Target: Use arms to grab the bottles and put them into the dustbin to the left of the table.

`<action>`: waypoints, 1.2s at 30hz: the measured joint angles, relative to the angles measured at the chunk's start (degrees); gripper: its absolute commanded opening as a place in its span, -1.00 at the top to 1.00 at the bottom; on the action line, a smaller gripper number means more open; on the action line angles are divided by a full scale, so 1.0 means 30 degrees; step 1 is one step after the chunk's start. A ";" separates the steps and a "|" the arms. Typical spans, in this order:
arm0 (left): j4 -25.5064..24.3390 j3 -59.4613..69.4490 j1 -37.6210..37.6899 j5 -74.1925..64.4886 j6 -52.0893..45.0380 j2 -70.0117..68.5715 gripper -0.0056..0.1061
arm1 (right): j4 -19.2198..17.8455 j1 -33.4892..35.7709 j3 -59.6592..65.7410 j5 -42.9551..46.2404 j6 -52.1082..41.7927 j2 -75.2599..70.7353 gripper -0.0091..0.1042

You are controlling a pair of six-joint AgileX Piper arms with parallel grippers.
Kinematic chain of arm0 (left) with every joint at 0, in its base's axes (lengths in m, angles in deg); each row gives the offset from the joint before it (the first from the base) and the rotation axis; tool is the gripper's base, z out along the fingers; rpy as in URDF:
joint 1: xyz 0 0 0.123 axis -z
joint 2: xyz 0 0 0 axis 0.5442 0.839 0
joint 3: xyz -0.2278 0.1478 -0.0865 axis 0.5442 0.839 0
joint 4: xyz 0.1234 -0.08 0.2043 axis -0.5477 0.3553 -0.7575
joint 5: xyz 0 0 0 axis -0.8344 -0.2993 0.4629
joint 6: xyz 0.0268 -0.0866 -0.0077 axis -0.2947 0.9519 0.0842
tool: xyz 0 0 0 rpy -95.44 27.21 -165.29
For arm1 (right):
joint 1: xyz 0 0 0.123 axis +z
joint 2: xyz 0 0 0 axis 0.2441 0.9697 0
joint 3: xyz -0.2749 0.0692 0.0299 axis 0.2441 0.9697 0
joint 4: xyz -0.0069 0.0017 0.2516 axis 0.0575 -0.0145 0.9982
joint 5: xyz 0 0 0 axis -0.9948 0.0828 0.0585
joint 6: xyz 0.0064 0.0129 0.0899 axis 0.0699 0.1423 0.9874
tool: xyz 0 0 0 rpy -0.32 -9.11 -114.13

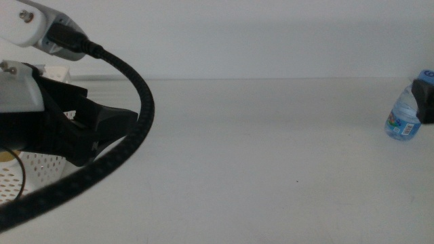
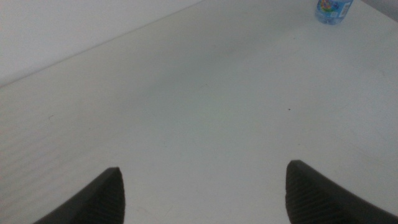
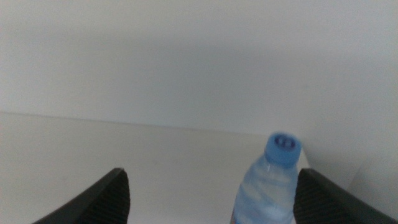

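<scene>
The small water bottle (image 1: 403, 115) with blue cap and label stands upright at the table's far right. It also shows in the left wrist view (image 2: 333, 9) and the right wrist view (image 3: 270, 186). My right gripper (image 1: 427, 102) is at the picture's right edge, right beside the bottle. Its jaws are open (image 3: 211, 193), and the bottle stands ahead of them, not yet between them. My left gripper (image 1: 112, 125) is open and empty (image 2: 202, 186), high at the left over the white perforated dustbin (image 1: 34, 173). The red can is out of view.
The white table (image 1: 258, 156) stretches between the two arms. The left arm's thick black ribbed cable (image 1: 135, 129) loops down across the lower left. A small yellow patch (image 1: 7, 156) shows at the dustbin; I cannot tell what it is.
</scene>
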 measured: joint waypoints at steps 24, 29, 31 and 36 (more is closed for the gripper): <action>0.0000 0.0000 0.0000 0.0000 0.0000 0.0000 -0.54 | 0.1005 -0.2635 -0.4725 0.6107 -0.1967 1.0739 -0.47; 0.0000 0.0000 0.0000 0.0000 0.0000 0.0000 -0.54 | 0.1005 -0.2635 -0.4731 0.8538 -0.1810 1.2726 -0.47; 0.0000 0.0000 0.0000 0.0000 0.0000 0.0000 -0.54 | 0.1005 -0.2635 -0.4747 0.9681 -0.1459 1.3396 -0.47; 0.0000 0.0000 0.0000 0.0000 0.0000 0.0000 -0.54 | 0.0752 -0.2635 -0.4805 1.1858 -0.0375 1.5143 -0.47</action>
